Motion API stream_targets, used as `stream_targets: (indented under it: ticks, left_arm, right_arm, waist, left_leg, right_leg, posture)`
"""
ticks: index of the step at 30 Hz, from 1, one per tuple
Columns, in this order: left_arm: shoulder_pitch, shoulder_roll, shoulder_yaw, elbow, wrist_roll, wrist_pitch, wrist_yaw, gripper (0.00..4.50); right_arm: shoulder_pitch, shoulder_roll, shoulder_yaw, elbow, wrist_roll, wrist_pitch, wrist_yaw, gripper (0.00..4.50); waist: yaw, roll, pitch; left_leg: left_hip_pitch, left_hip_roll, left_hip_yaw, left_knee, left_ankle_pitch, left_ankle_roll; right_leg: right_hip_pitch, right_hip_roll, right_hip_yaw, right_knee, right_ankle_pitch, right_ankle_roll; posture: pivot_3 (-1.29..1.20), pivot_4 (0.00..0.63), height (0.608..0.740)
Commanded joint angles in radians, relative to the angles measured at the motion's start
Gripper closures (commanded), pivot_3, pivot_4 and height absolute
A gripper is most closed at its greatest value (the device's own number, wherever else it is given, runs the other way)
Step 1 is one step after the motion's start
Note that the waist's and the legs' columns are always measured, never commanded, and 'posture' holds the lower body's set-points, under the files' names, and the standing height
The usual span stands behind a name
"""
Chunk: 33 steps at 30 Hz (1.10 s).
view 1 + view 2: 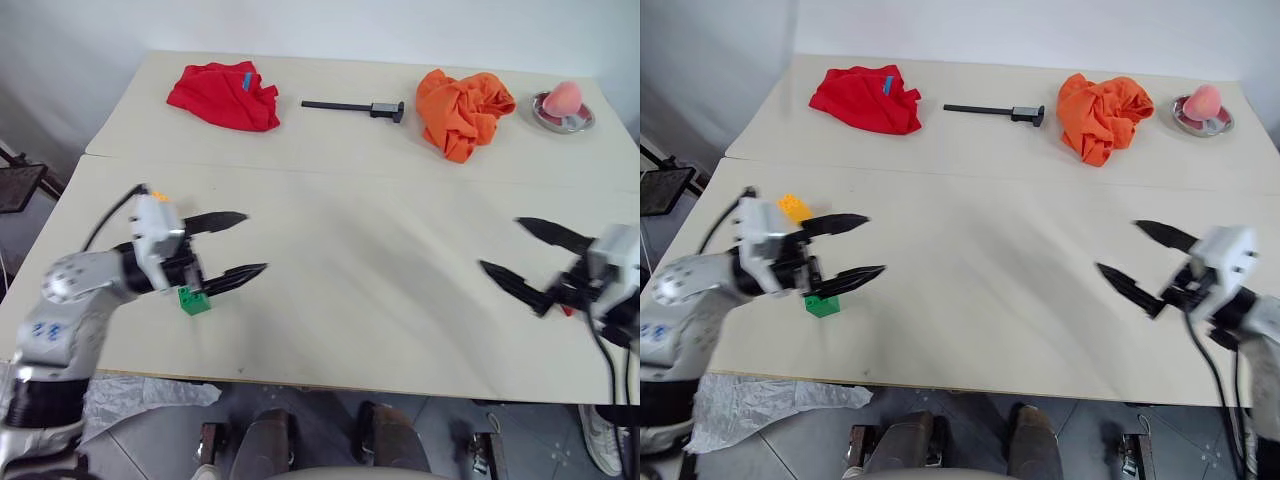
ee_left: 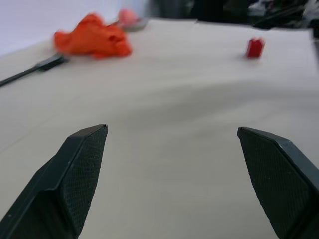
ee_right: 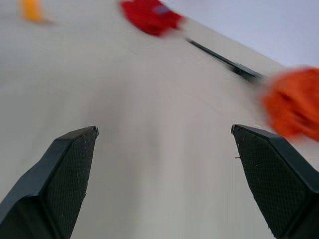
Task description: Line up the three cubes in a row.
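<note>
My left jaws [image 1: 238,245] stand wide apart and empty above the desk [image 1: 360,260]. The green cube [image 1: 194,299] sits on the desk just below them; the yellow-orange cube [image 1: 793,206] lies just behind my left wrist. My right jaws [image 1: 525,252] are also spread and empty. The red cube [image 2: 254,48] rests near my right arm. Farther back lie a red cloth [image 1: 224,95], a black tool [image 1: 356,106], an orange cloth [image 1: 461,110] and a small dish [image 1: 563,110]. No writing is legible.

Desk [image 1: 980,290], pale beige. Green cube [image 1: 822,306] at its near-left; yellow-orange cube [image 1: 793,206] just behind that. Well behind the green cube: red cloth [image 1: 865,98], black tool [image 1: 995,111], orange cloth [image 1: 1100,115], small dish [image 1: 1203,117]. Red cube [image 2: 254,48] far right.
</note>
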Motion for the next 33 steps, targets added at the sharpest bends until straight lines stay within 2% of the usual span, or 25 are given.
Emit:
stream_targets:
  ticks: [1, 4, 7, 11, 16, 23, 25, 28, 33]
  left_arm:
    - [-0.100, -0.075, -0.093, 0.020, 0.015, 0.069, 0.007, 0.07]
    - [-0.147, -0.133, -0.172, 0.056, 0.078, 0.080, 0.017, 0.07]
    - [-0.137, -0.141, -0.223, 0.037, 0.113, 0.105, 0.004, 0.07]
    - [-0.130, -0.151, -0.231, 0.027, 0.131, 0.116, 0.004, 0.07]
    - [-0.116, -0.163, -0.229, 0.024, 0.163, 0.094, 0.012, 0.07]
    - [-0.108, -0.187, -0.232, 0.003, 0.178, 0.086, 0.025, 0.07]
    - [-0.099, -0.191, -0.232, -0.009, 0.173, 0.090, 0.024, 0.07]
    - [-0.082, -0.185, -0.238, -0.027, 0.161, 0.103, -0.002, 0.07]
    - [-0.079, -0.181, -0.239, -0.041, 0.161, 0.105, -0.023, 0.07]
  right_arm:
    - [0.137, 0.013, -0.244, 0.057, 0.017, 0.007, -0.049, 0.00]
    - [0.272, 0.042, -0.350, 0.156, -0.006, -0.031, -0.043, 0.00]
    - [0.363, 0.028, -0.343, 0.204, -0.029, -0.043, 0.013, 0.00]
    - [0.373, -0.006, -0.338, 0.214, -0.016, -0.001, 0.002, 0.00]
    - [0.301, -0.136, -0.284, 0.194, -0.016, 0.177, -0.033, 0.00]
    - [0.129, -0.294, -0.145, 0.288, -0.017, 0.430, -0.050, 0.00]
    - [0.078, -0.336, -0.053, 0.326, -0.049, 0.466, -0.034, 0.00]
    - [0.000, -0.362, 0.047, 0.382, -0.088, 0.488, -0.042, 0.00]
    - [-0.101, -0.357, 0.128, 0.451, -0.135, 0.491, -0.072, 0.00]
  waist:
    - [0.002, 0.000, 0.000]
    - [0.022, -0.001, 0.000]
    - [0.009, -0.001, 0.000]
    - [-0.017, 0.000, -0.001]
    - [-0.020, 0.000, -0.001]
    - [0.002, -0.001, 0.000]
    - [0.007, -0.001, 0.000]
    - [0.009, -0.001, 0.000]
    - [0.008, 0.000, 0.000]
  left_leg:
    - [0.000, 0.000, 0.001, 0.000, 0.000, 0.000]
    - [-0.001, 0.000, -0.001, 0.002, 0.000, 0.001]
    - [0.000, 0.000, 0.000, 0.000, 0.000, 0.001]
    - [0.004, 0.001, 0.004, 0.000, 0.000, 0.001]
    - [0.017, 0.001, 0.007, -0.004, -0.001, 0.002]
    - [0.014, 0.001, 0.008, -0.004, -0.002, 0.004]
    - [0.014, 0.000, 0.009, -0.004, -0.002, 0.004]
    - [0.013, 0.000, 0.010, -0.003, -0.002, 0.005]
    - [0.012, 0.000, 0.014, -0.003, -0.002, 0.005]
  right_leg:
    - [0.000, 0.000, 0.001, 0.000, 0.000, 0.000]
    - [0.001, 0.000, 0.000, -0.001, 0.000, 0.000]
    - [0.001, 0.000, 0.001, -0.002, 0.000, 0.001]
    - [0.001, 0.001, 0.006, 0.001, 0.000, 0.001]
    - [0.003, 0.001, 0.019, 0.004, 0.000, 0.001]
    - [0.001, 0.000, 0.019, 0.003, 0.001, 0.001]
    - [0.001, 0.000, 0.020, 0.002, 0.001, 0.002]
    - [0.001, 0.000, 0.019, 0.001, 0.002, 0.003]
    - [0.000, 0.000, 0.019, 0.001, 0.002, 0.003]
  posture:
    - [0.00, 0.150, 0.740]
    - [0.00, 0.150, 0.740]
    - [0.00, 0.150, 0.740]
    - [0.00, 0.150, 0.740]
    - [0.00, 0.150, 0.740]
    - [0.00, 0.150, 0.740]
    - [0.00, 0.150, 0.740]
    - [0.00, 0.150, 0.740]
    - [0.00, 0.150, 0.740]
